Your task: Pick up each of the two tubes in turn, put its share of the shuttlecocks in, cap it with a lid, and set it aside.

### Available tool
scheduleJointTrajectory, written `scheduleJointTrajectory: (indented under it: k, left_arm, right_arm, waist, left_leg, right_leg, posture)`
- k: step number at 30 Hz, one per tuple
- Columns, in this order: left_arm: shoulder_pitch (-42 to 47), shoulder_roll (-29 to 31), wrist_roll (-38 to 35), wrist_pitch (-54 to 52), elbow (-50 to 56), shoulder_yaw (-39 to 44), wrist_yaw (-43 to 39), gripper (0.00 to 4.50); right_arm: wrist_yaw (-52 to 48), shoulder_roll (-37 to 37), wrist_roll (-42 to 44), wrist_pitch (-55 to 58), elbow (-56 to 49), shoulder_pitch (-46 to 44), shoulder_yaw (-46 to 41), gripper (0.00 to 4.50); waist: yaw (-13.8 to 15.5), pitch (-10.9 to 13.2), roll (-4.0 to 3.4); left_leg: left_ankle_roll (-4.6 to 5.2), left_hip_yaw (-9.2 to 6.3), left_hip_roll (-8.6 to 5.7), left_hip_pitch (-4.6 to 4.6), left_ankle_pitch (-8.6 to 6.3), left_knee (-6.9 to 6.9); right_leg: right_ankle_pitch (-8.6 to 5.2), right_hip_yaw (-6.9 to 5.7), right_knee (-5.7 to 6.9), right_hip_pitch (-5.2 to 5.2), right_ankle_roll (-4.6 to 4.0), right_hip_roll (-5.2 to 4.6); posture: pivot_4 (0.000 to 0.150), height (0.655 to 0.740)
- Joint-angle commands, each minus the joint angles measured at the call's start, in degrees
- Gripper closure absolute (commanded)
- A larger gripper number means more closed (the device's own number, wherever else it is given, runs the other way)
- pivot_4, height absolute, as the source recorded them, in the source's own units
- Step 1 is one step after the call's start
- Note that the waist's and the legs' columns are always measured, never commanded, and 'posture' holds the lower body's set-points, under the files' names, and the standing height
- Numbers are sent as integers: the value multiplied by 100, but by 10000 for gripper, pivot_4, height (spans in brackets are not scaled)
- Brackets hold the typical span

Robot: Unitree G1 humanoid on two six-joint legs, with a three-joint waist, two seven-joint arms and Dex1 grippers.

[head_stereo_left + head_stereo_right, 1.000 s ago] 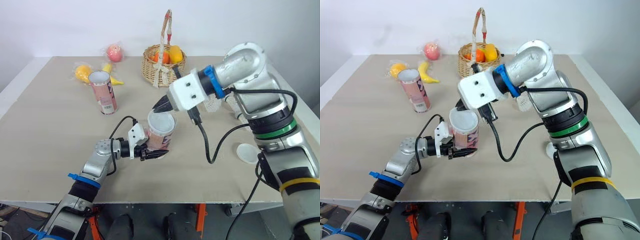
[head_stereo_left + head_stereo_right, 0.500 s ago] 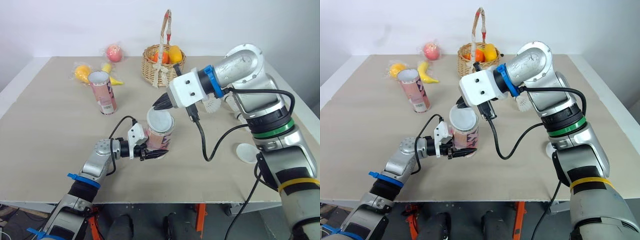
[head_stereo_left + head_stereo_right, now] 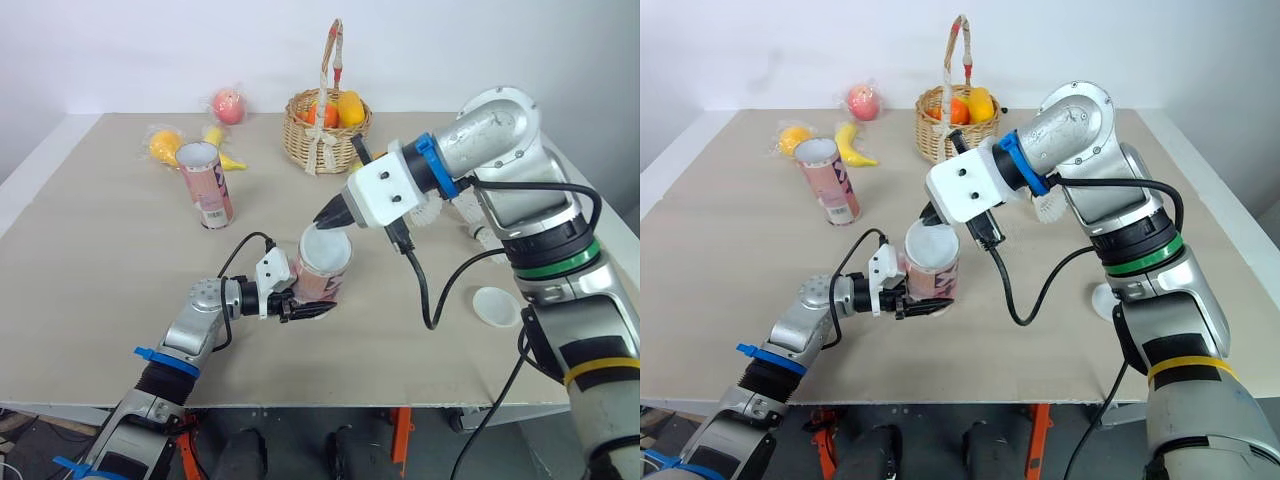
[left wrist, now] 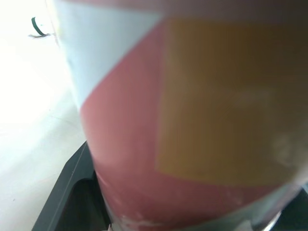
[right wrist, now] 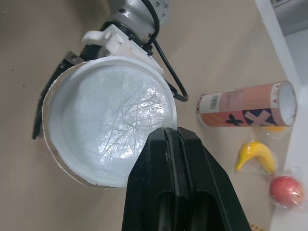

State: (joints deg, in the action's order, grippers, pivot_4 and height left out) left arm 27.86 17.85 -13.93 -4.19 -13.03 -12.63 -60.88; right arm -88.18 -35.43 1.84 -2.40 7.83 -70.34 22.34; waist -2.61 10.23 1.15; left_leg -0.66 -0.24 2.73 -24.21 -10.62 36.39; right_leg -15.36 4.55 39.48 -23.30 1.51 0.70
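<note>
Our left pincer [image 3: 308, 308] grasps the upright tube [image 3: 322, 278] low down, mid-surface [image 3: 100, 260] toward the front edge. Our right pincer [image 3: 328, 215], clenched on the lid [image 3: 325, 243], holds it on the tube's mouth from above; we judge it needs pressing straight down.

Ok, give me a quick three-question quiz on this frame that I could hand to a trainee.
1. True or false: the tube gripped by the left end effector already has a lid lying on its mouth.
2. Multiple choice: where is the spare lid? A in the basket; B flat on the table, towards its right edge; C on the floor.
3. Fill in the blank: the far tube stands upright with its top ____.

Key: 1 true; 2 B; 3 open.
</note>
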Motion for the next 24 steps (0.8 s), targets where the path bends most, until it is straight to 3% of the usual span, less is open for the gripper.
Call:
scheduleJointTrajectory:
  k: [1, 11, 19, 24]
  left_arm:
    - [-107, 70, 26, -144, -169, 28, -4, 15788]
    - [-198, 59, 38, -142, -128, 15, 50, 15788]
    - [-240, 42, 33, -150, -104, 14, 79, 15788]
    - [-242, 38, 41, -165, -95, 13, 68, 15788]
  right_arm:
    - [-253, 191, 128, 172, 430, -408, -24, 44084]
    - [-432, 223, 533, 147, 1095, -1155, -67, 44084]
    - [-432, -360, 1159, 212, 370, -872, 493, 44084]
    - [-432, -243, 1042, 268, 359, -803, 642, 44084]
  waist:
    - [-1, 0, 0]
    - [2, 1, -1]
    - [-4, 1, -1]
    - [-6, 0, -1]
  left_leg:
    - [0, 0, 0, 0, 0, -1]
    - [1, -2, 0, -1, -1, -6]
    - [1, -2, 0, -1, -2, -8]
    - [1, -4, 6, 1, -1, -9]
  right_leg:
    - [0, 0, 0, 0, -1, 0]
    - [14, -5, -2, -2, -36, -1]
    - [13, -4, -3, -2, -35, -1]
    - [8, -7, -2, -4, -27, 4]
  posture:
    - [1500, 7400]
    - [1500, 7400]
    - [1500, 7400]
    - [1500, 7400]
